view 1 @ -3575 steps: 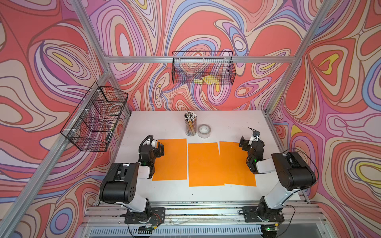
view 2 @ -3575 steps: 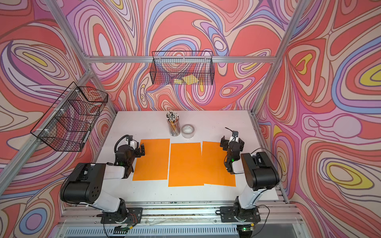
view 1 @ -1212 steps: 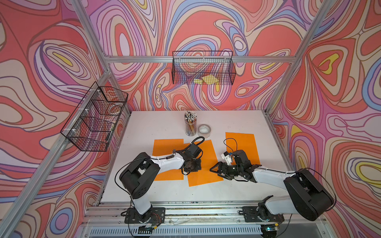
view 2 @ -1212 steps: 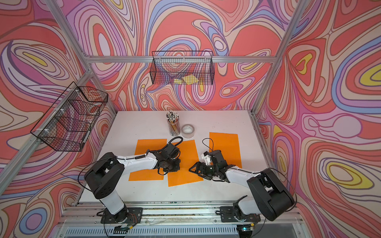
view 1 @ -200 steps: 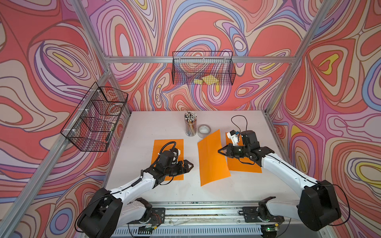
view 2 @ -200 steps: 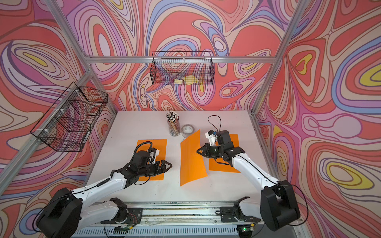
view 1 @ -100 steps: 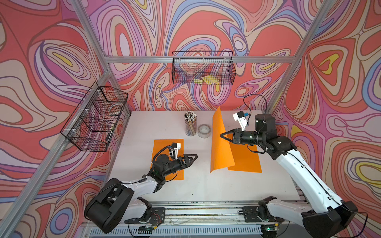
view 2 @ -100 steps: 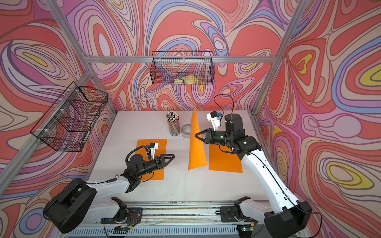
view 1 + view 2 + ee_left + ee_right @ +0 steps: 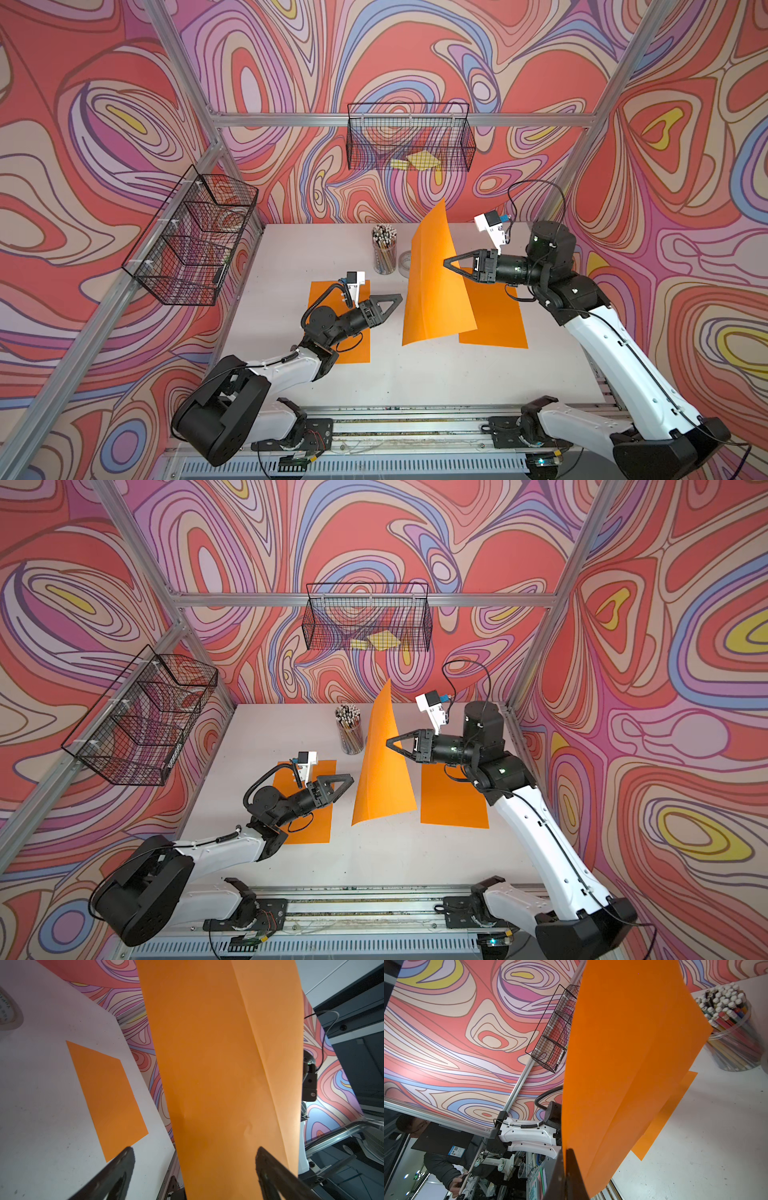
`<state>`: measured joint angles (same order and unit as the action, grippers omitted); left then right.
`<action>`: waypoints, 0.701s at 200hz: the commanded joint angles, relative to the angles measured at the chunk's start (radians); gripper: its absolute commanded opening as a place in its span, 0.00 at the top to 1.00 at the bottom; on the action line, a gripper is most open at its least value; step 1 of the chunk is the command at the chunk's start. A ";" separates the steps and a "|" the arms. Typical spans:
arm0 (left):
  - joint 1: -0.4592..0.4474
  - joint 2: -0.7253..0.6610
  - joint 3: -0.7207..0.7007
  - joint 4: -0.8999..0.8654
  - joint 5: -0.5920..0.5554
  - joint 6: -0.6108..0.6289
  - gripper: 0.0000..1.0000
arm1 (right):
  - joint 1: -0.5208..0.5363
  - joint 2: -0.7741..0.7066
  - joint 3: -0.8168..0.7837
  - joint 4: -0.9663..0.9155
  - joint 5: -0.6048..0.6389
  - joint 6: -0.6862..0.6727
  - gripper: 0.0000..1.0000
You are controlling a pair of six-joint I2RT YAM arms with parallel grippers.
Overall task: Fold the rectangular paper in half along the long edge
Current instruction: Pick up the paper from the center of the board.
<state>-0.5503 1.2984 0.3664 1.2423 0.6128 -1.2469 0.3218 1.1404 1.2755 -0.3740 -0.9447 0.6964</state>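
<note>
The rectangular paper is an orange sheet hanging nearly upright over the middle of the table, its lower corner well above the tabletop. My right gripper is shut on its right long edge, and in the right wrist view the closed tips pinch the sheet. My left gripper stands open and points at the sheet's left side, just short of it. In the left wrist view the sheet fills the space ahead of the spread left gripper and shows a faint lengthwise line.
Two more orange sheets lie flat, one under the left arm and one at the right. A cup of pencils and a tape roll stand behind the lifted paper. Wire baskets hang on the back wall and left wall.
My right gripper has lifted the paper off the table, up and toward the back, so it now hangs upright. My left gripper has risen and turned toward the sheet.
</note>
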 commanded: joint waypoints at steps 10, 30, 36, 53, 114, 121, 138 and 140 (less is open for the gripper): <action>-0.002 0.007 0.032 0.082 0.013 -0.067 0.09 | 0.003 -0.024 0.037 0.109 -0.048 0.064 1.00; -0.005 0.027 0.045 0.082 0.023 -0.083 0.08 | 0.003 -0.032 0.038 0.139 -0.057 0.091 1.00; -0.006 0.030 0.053 0.083 0.027 -0.087 0.08 | 0.003 -0.034 0.032 0.158 -0.062 0.103 1.00; -0.008 0.043 0.074 0.082 0.044 -0.107 0.09 | 0.003 -0.041 0.019 0.202 -0.071 0.134 1.00; -0.023 0.010 0.137 0.084 0.053 -0.167 0.10 | 0.002 -0.057 0.005 0.090 -0.066 0.066 1.00; -0.022 0.000 0.138 0.084 0.053 -0.170 0.11 | 0.003 -0.061 0.002 0.078 -0.063 0.060 1.00; -0.023 -0.017 0.138 0.082 0.053 -0.172 0.13 | 0.003 -0.068 0.001 0.041 -0.055 0.035 1.00; -0.022 -0.018 0.137 0.082 0.052 -0.172 0.14 | 0.003 -0.068 0.001 0.038 -0.054 0.033 1.00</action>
<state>-0.5697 1.3197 0.4805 1.2579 0.6472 -1.3888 0.3218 1.1007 1.2827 -0.2741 -1.0035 0.7780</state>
